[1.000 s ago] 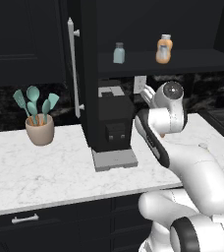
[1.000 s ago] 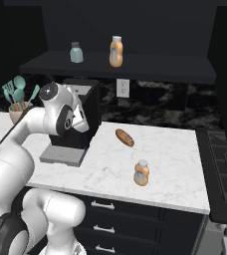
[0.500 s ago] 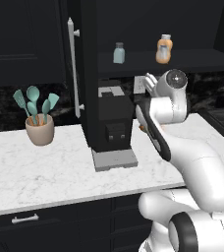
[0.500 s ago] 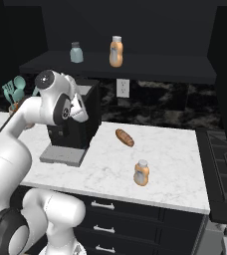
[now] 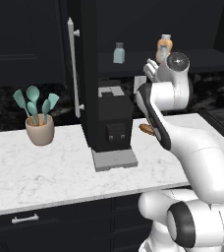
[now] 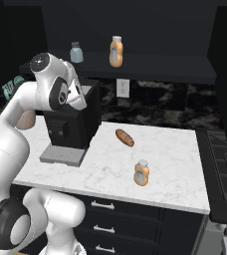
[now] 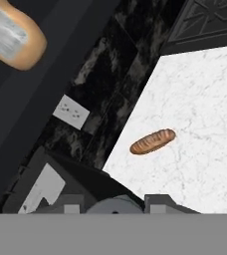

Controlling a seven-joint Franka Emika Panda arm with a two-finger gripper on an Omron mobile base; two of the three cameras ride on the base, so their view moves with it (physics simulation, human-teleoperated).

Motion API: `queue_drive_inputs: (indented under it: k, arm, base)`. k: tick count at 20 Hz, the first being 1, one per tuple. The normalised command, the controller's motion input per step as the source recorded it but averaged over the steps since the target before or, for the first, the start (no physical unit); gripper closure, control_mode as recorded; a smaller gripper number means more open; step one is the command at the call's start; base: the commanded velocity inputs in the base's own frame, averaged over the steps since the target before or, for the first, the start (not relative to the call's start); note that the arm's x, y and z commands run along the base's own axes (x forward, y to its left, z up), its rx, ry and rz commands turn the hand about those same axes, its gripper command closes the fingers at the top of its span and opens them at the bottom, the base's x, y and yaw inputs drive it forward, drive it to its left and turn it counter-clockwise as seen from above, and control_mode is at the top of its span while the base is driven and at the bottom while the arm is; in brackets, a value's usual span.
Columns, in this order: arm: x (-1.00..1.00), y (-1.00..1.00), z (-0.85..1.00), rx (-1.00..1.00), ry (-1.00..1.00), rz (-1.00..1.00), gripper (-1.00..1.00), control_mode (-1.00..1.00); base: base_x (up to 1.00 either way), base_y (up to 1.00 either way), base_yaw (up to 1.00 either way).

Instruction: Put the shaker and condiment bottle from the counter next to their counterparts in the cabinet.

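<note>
Standing on the counter (image 6: 175, 154), the orange condiment bottle (image 6: 141, 173) shows a pale cap; the hand (image 7: 114, 204) grips the grey-capped shaker (image 7: 114, 205).

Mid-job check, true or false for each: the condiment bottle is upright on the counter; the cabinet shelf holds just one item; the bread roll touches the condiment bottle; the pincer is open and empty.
1. The condiment bottle stands upright on the counter. True.
2. The cabinet shelf holds just one item. False: a pale teal shaker and an orange bottle stand there, apart.
3. The bread roll touches the condiment bottle. False: bare counter lies between them.
4. The pincer is open and empty. False: it is shut, apparently on the shaker, whose rounded grey top sits between the fingertips.
</note>
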Motion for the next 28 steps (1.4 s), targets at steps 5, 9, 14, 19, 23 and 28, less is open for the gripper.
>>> queue_drive_inputs:
  k: [5, 9, 14, 19, 23, 28]
  arm:
    - [0.0, 0.0, 0.38, 0.0, 0.0, -0.05, 1.0, -1.0]
    - [0.05, 0.0, 0.23, -0.03, 0.0, -0.04, 1.0, -1.0]
    - [0.13, 0.0, 0.15, -0.08, 0.0, 0.0, 1.0, -1.0]
    - [0.1, 0.0, 0.3, -0.01, 0.0, 0.0, 1.0, -1.0]
    - [0.07, 0.0, 0.38, 0.0, 0.0, 0.01, 1.0, -1.0]
    - [0.03, 0.0, 0.25, -0.03, 0.0, 0.01, 1.0, -1.0]
  base:
    - [0.0, 0.0, 0.0]
    - [0.0, 0.0, 0.0]
    - [0.0, 0.0, 0.0]
    - [0.0, 0.0, 0.0]
    - [0.0, 0.0, 0.0]
    - [0.0, 0.0, 0.0]
